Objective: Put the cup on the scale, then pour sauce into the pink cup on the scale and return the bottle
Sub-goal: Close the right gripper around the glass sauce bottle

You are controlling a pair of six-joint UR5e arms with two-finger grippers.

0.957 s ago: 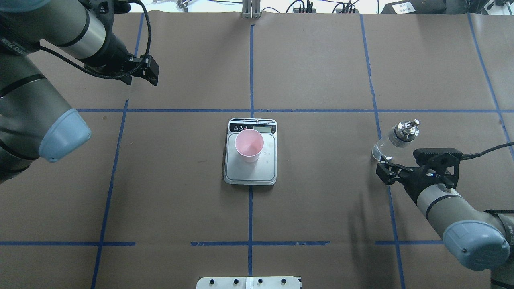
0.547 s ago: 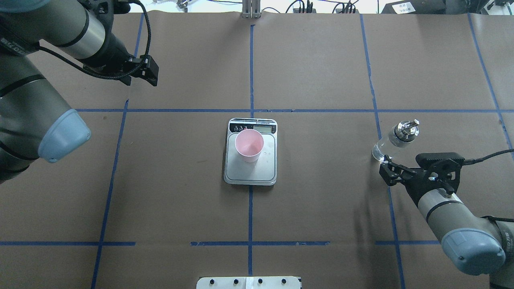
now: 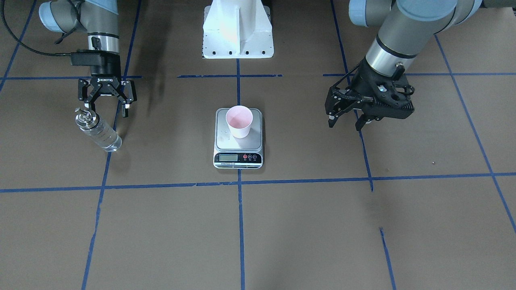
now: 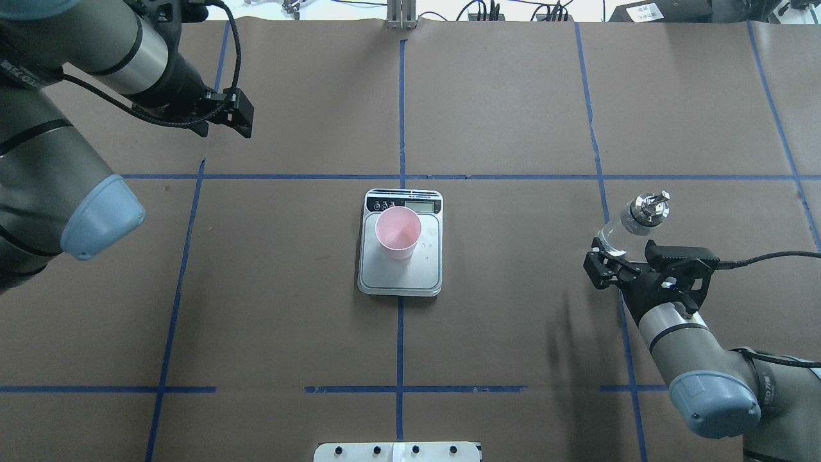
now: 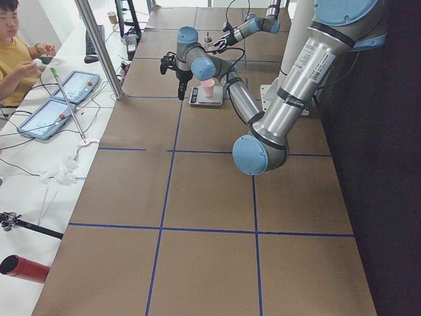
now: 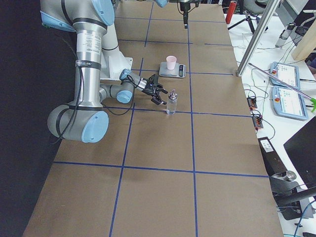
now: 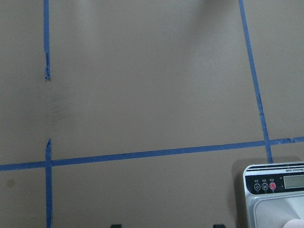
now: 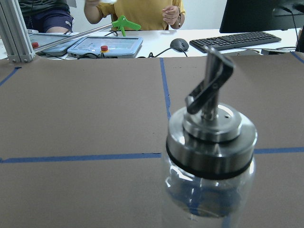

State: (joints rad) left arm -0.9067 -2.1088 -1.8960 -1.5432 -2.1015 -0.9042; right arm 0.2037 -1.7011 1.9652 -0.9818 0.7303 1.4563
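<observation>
While cup (image 3: pixel 239 121) sits on scale (image 3: pixel 254 139), the right gripper (image 3: pixel 107 108) hangs spread beside the bottle (image 3: pixel 100 133), left gripper (image 3: pixel 344 124) spread.

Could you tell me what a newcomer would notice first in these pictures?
Most likely the small pale pink cup standing upright on the silver steel kitchen scale at the centre of the table. Next, the clear glass bottle with its shiny metal spout cap, upright on the robot's right side, with the open right gripper close by it, not gripping.

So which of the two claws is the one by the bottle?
The right gripper, open right beside the bottle; the left gripper hangs on the scale's far side.
</observation>
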